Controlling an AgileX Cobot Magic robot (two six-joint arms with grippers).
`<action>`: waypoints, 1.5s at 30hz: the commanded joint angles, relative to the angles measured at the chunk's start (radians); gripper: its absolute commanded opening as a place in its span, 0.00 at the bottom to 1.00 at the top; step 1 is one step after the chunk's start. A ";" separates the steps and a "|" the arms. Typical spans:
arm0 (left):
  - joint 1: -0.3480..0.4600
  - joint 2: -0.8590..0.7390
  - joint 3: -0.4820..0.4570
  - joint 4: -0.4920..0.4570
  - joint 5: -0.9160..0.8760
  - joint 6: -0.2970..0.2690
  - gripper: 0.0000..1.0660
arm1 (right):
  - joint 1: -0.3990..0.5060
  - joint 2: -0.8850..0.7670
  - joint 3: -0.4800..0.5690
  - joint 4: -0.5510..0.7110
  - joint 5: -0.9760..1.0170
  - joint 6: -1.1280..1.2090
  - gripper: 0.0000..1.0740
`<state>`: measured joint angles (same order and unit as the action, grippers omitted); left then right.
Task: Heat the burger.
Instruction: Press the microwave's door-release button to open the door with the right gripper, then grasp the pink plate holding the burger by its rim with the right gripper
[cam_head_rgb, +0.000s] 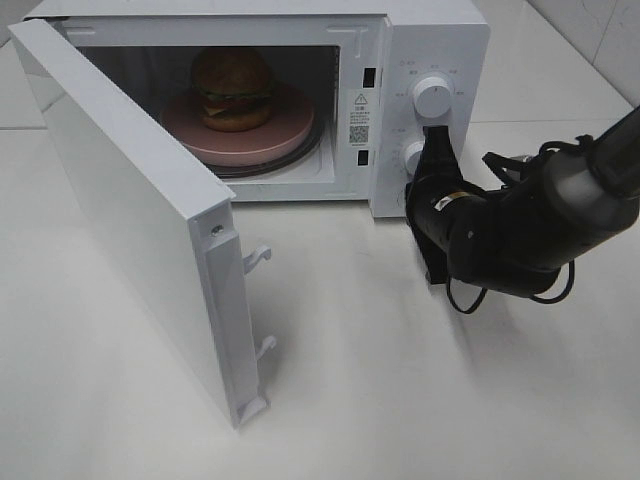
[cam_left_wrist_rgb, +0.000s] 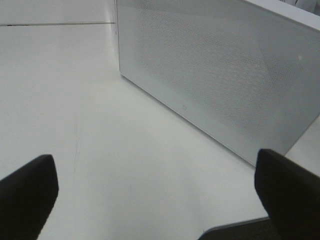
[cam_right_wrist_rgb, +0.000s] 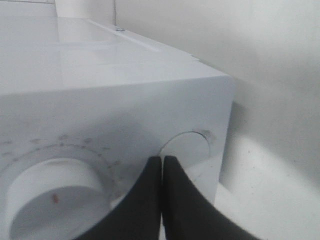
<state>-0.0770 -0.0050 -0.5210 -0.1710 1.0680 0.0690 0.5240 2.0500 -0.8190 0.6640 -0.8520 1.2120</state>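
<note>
The burger (cam_head_rgb: 233, 88) sits on a round pink plate (cam_head_rgb: 285, 135) inside the white microwave (cam_head_rgb: 430, 40), whose door (cam_head_rgb: 120, 200) stands wide open to the left. My right gripper (cam_head_rgb: 438, 135) is shut with nothing in it, its tips against the control panel at the round button below the lower knob (cam_head_rgb: 412, 155). In the right wrist view the shut gripper (cam_right_wrist_rgb: 162, 160) sits beside a large knob (cam_right_wrist_rgb: 50, 195). My left gripper (cam_left_wrist_rgb: 157, 195) is open and empty, facing the door's outer face (cam_left_wrist_rgb: 215, 75). It is outside the high view.
The open door reaches far out over the white table (cam_head_rgb: 400, 380), its latch hooks (cam_head_rgb: 258, 255) pointing right. My right arm (cam_head_rgb: 540, 220) lies across the table on the right of the microwave. A wall stands behind.
</note>
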 joint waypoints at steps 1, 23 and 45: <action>0.002 -0.003 0.001 -0.008 -0.007 -0.004 0.94 | -0.005 -0.049 0.033 -0.014 0.049 -0.042 0.00; 0.002 -0.003 0.001 -0.008 -0.007 -0.004 0.94 | -0.009 -0.429 0.138 -0.017 0.712 -0.861 0.01; 0.002 -0.003 0.001 -0.008 -0.007 -0.004 0.94 | -0.021 -0.496 -0.167 -0.433 1.484 -1.436 0.04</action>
<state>-0.0770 -0.0050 -0.5210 -0.1710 1.0680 0.0690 0.5080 1.5660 -0.9370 0.3010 0.5220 -0.0880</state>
